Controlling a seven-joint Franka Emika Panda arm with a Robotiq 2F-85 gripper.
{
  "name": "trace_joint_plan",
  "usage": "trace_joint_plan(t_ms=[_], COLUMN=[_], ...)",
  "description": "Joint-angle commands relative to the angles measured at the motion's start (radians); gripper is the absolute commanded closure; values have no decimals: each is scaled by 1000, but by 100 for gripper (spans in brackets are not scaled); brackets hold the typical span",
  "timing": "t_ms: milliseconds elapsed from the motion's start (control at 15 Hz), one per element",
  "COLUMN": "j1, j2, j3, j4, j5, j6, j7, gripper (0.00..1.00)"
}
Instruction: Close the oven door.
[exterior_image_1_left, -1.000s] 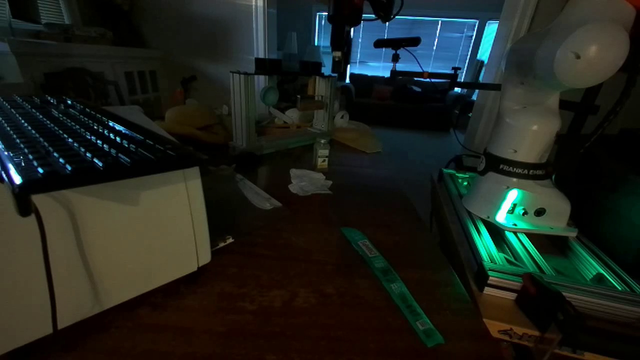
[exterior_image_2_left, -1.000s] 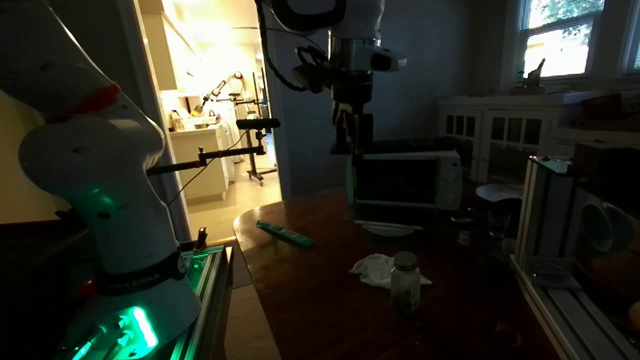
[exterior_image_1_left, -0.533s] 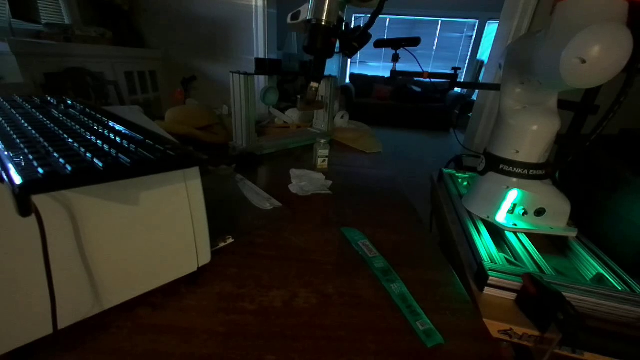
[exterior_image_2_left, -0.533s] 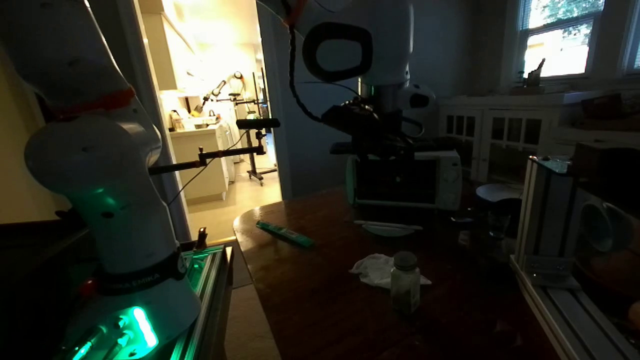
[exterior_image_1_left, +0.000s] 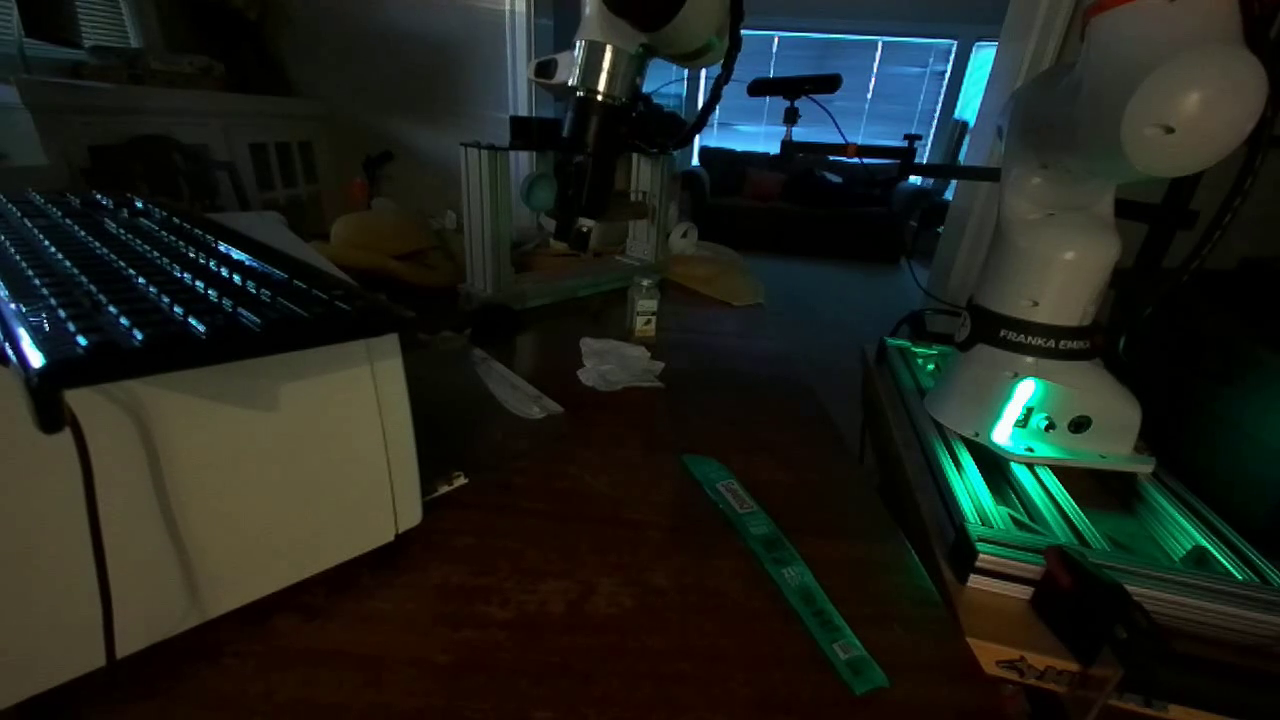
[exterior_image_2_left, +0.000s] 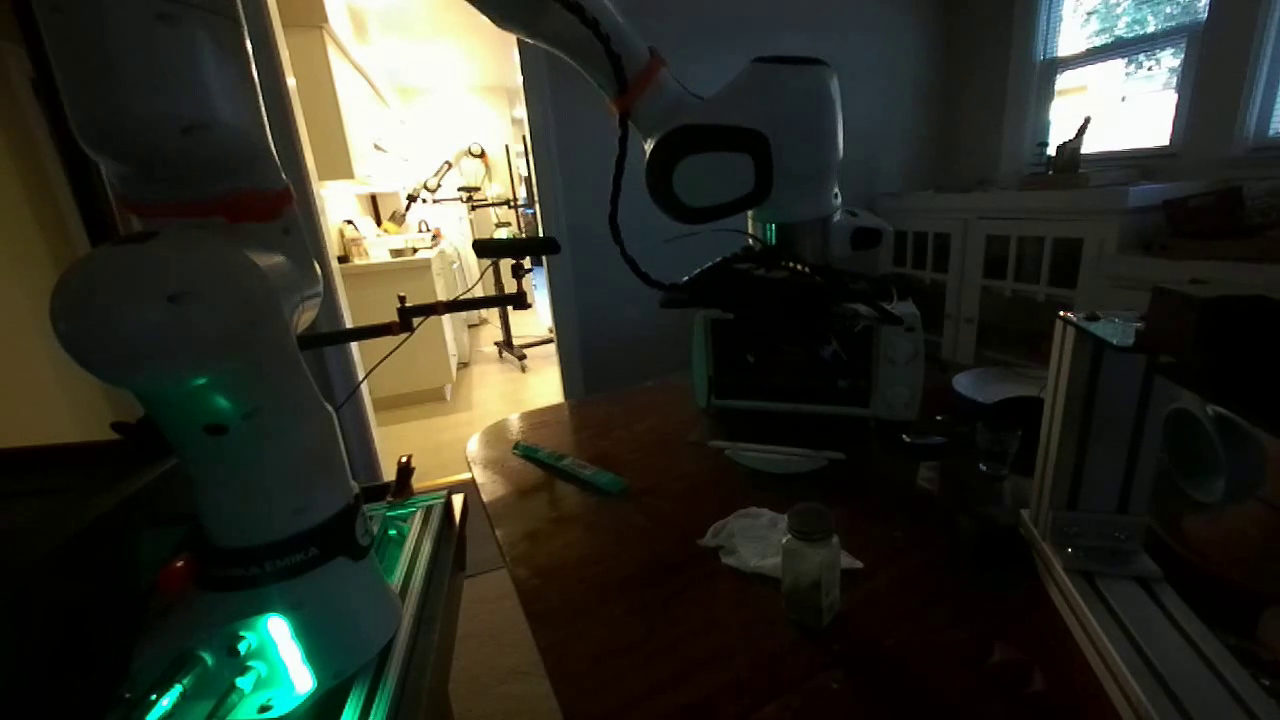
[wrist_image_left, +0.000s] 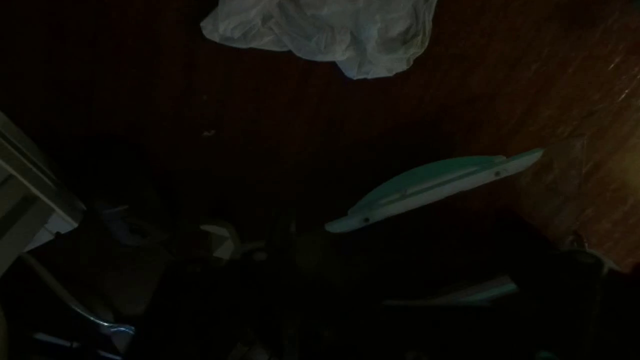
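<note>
The pale grey box oven (exterior_image_2_left: 897, 360) stands on the table in an exterior view, its dark front facing the camera; its side (exterior_image_1_left: 270, 470) shows large in an exterior view. The oven door (exterior_image_2_left: 775, 453) seems folded down in front of it; its pale handle edge with a greenish curved piece shows in both exterior views (exterior_image_1_left: 515, 385) and in the wrist view (wrist_image_left: 435, 192). The dark glass between handle and oven is hard to make out. My gripper (exterior_image_1_left: 574, 236) points down, above and beyond the handle edge there. Its fingers are too dark to tell open from shut.
A crumpled white sheet (exterior_image_2_left: 748, 540) and a glass jar (exterior_image_2_left: 812, 575) stand in front of the door. A long green strip (exterior_image_1_left: 785, 570) lies on the table. A metal-framed unit (exterior_image_2_left: 1090, 460) stands at the side. A black ridged top (exterior_image_1_left: 150, 270) sits on the oven.
The arm and gripper have come down, moving left in one exterior picture and right in the opposite one, to in front of the oven. The door handle edge and table objects have not moved.
</note>
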Motion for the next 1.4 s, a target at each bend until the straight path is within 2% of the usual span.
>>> trace_joint_plan(t_ms=[0, 67, 400, 533, 600, 667, 733, 1133, 1333], j1=[-37, -45, -85, -106, -114, -122, -128, -149, -145], j2=[0, 12, 109, 152, 174, 193, 213, 319, 371], j3=[36, 38, 73, 90, 99, 107, 117, 180, 192], j4=[2, 17, 51, 67, 75, 84, 94, 146, 172], j5=[-3, 80, 304, 358, 372, 384, 393, 401, 421], j6=[-1, -44, -25, -13, 3, 12, 24, 151, 211], j7=[2, -111, -360, -442, -472, -498, -515, -564, -588], gripper=[0, 0, 0, 0, 25, 27, 34, 82, 100])
